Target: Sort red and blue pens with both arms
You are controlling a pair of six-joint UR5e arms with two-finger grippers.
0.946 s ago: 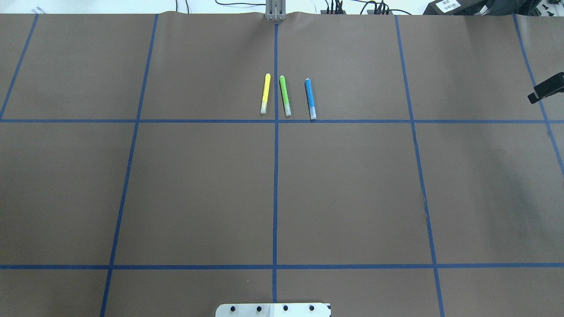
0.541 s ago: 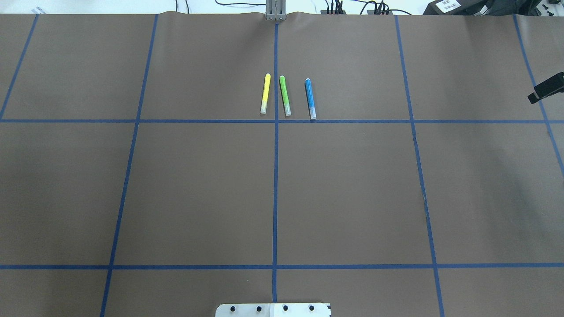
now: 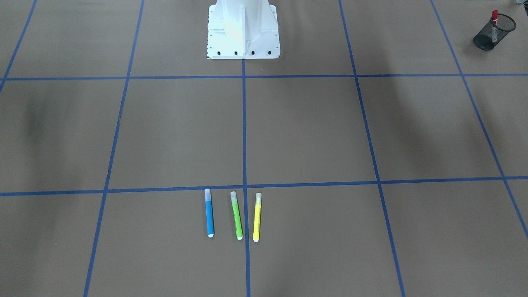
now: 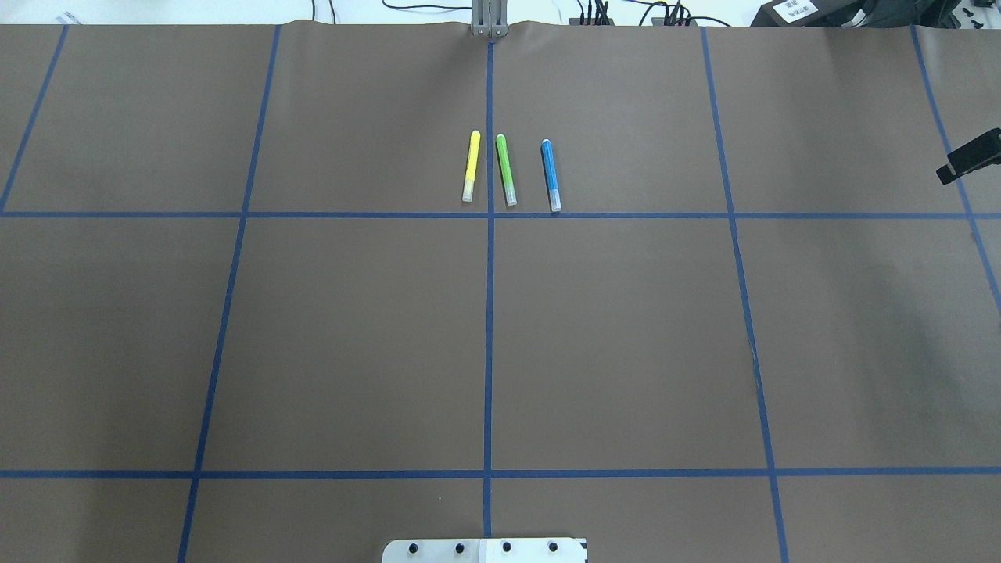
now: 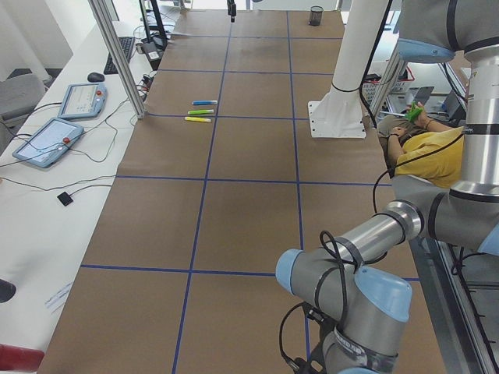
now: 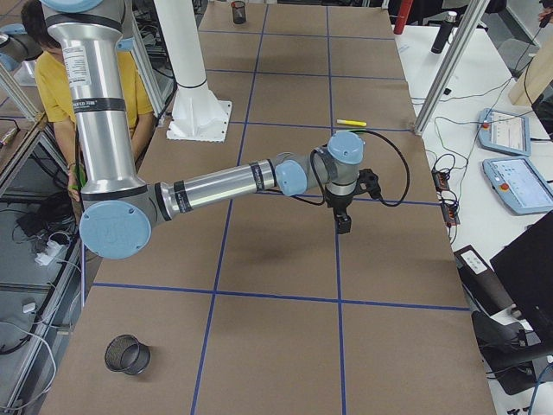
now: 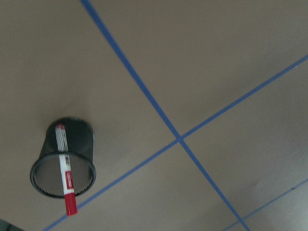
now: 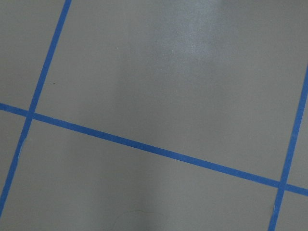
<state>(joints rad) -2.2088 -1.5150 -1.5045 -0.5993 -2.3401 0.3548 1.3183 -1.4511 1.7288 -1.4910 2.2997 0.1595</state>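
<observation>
The blue pen (image 4: pixel 551 175) lies flat on the brown table beside the centre line, its pale cap toward the robot; it also shows in the front view (image 3: pixel 209 214). The red pen (image 7: pixel 65 178) stands in a black mesh cup (image 7: pixel 62 159) at the table's left end, also seen in the front view (image 3: pixel 493 22). My right gripper (image 6: pixel 343 223) hangs high over the table, right of the pens; whether it is open or shut I cannot tell. Only the left arm's joints (image 5: pixel 343 300) show, and its gripper is out of view.
A green marker (image 4: pixel 506 180) and a yellow marker (image 4: pixel 471 166) lie left of the blue pen. An empty mesh cup (image 6: pixel 127 354) stands at the right end. The white pedestal (image 3: pixel 242 29) stands at the near edge. A person in yellow (image 5: pixel 429 152) sits behind the robot.
</observation>
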